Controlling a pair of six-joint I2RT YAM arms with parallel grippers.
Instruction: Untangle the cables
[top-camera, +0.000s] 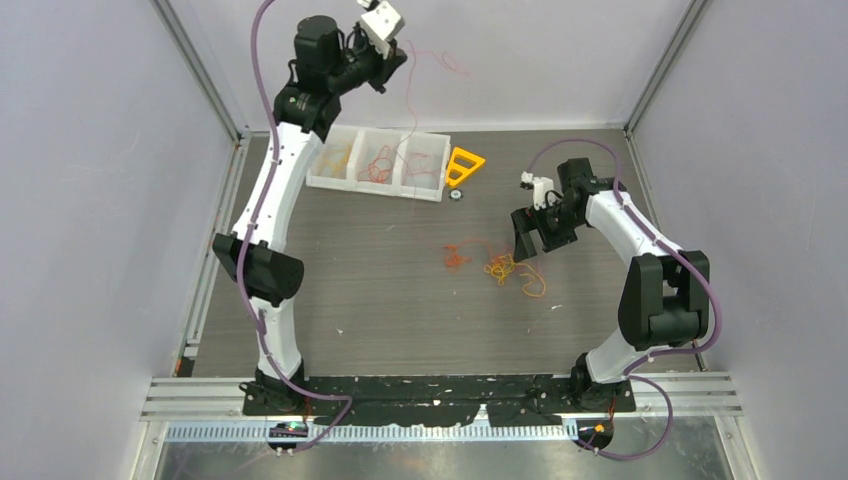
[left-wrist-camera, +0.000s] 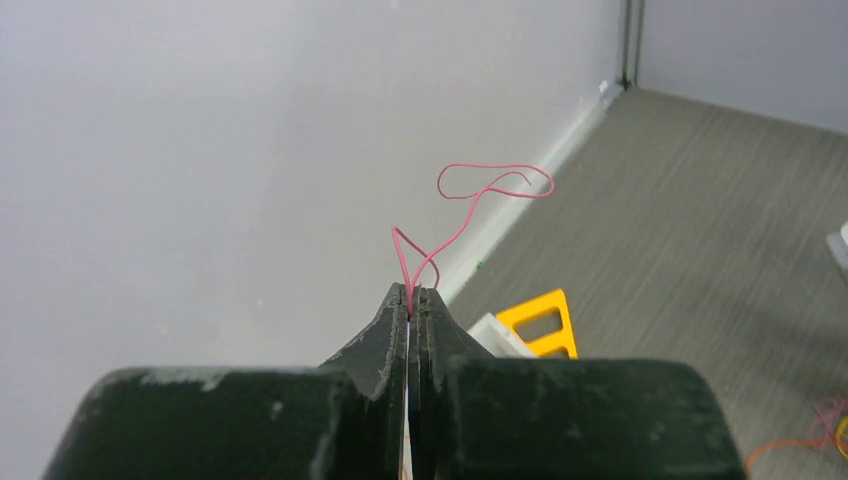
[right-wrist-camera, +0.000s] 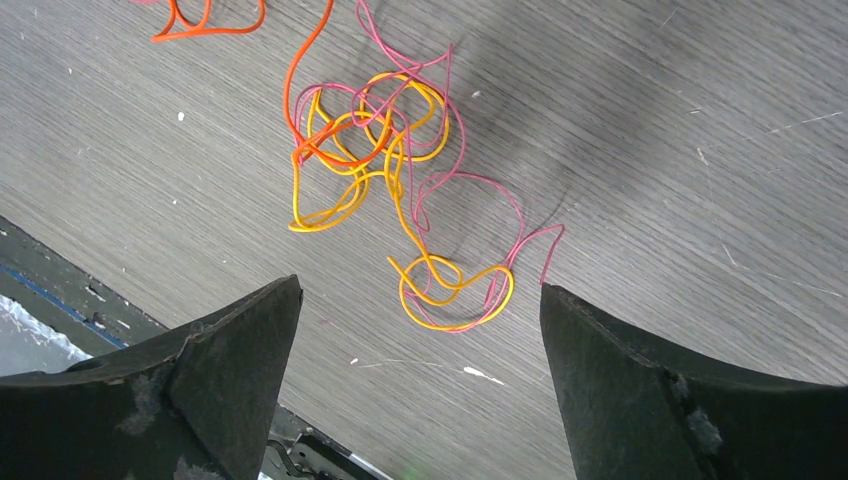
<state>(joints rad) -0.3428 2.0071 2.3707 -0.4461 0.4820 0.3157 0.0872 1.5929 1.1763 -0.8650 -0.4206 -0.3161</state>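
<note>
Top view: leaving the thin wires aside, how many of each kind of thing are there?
Robot arms: 2 (left arm, right arm)
White three-compartment tray: 1
Yellow triangle: 1
Small round dark piece: 1
Total: 5

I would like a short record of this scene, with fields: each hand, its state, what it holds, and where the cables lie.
left hand: shut, high up, pinching one pink strand
right hand: open, above the clump, holding nothing
clump: orange, yellow and pink strands, tangled, on the table
tray: white, three compartments, some strands inside
triangle: orange-yellow, beside the tray's right end
</note>
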